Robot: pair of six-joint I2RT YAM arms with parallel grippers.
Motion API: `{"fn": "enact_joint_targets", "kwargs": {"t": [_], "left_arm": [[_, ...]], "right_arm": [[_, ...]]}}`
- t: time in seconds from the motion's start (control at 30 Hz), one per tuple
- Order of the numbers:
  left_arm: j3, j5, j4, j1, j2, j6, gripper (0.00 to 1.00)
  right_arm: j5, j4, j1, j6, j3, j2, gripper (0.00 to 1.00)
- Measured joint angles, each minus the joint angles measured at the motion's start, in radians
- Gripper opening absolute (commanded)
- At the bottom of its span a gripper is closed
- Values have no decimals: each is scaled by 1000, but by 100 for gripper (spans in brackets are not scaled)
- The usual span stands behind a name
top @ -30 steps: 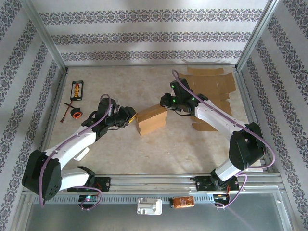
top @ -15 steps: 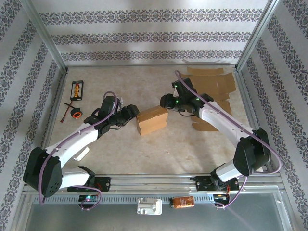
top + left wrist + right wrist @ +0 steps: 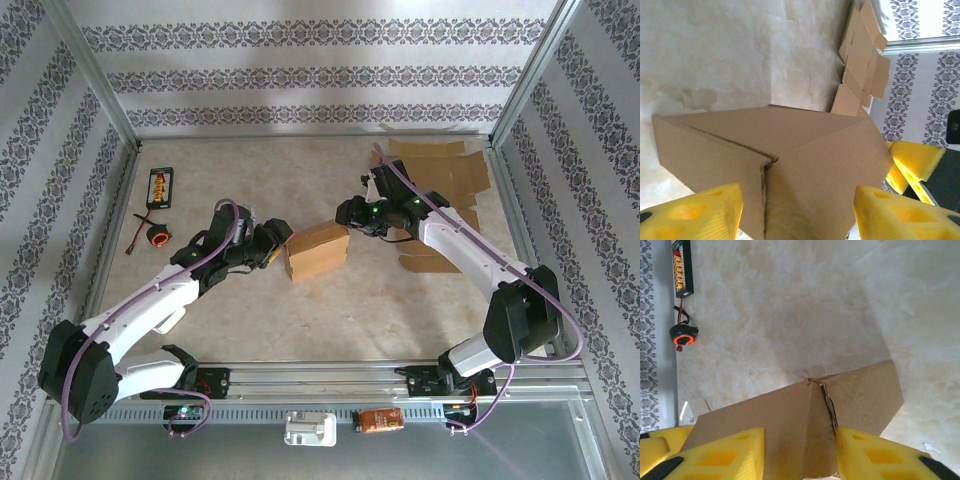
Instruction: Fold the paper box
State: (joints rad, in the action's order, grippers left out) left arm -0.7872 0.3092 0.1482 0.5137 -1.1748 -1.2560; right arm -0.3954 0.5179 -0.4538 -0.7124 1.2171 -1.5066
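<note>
Looks like mid-fold: paper box (image 3: 316,250) right between left tool (image 3: 797,195) and right tool (image 3: 800,435), both spread open at its ends, gripping nothing. Probably needs pressing the end flaps in evenly next.

Paper box (image 3: 315,250) sits mid-table (image 3: 350,320). Left gripper (image 3: 277,241) is just beside its left end, right gripper (image 3: 346,214) at its far-right corner. Flat cardboard blanks (image 3: 440,172) lie in the far-right corner. Charger board (image 3: 160,186) sits near the left edge, round device (image 3: 157,236) in front of it.
</note>
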Motion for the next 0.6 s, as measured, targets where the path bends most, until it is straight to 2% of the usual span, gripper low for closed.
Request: {"fn": "enact_joint_targets", "kwargs": {"t": [0.07,0.17,0.5,0.6], "left_arm": [[6,0,-7,5,-8,-27,57],[6,-5,-18,6,-23,-52,49],[13,-27,-71,9,-55,-98,25],[23,-27,-90,9,-59,-106,22]], "right_arm": [[1,2,0,-4,0,-1,27],[1,1,0,-9,0,-1,20],[17,-5,0,-10,-2,-2,19],[29,-6,0,-2,-5,-2,19]]}}
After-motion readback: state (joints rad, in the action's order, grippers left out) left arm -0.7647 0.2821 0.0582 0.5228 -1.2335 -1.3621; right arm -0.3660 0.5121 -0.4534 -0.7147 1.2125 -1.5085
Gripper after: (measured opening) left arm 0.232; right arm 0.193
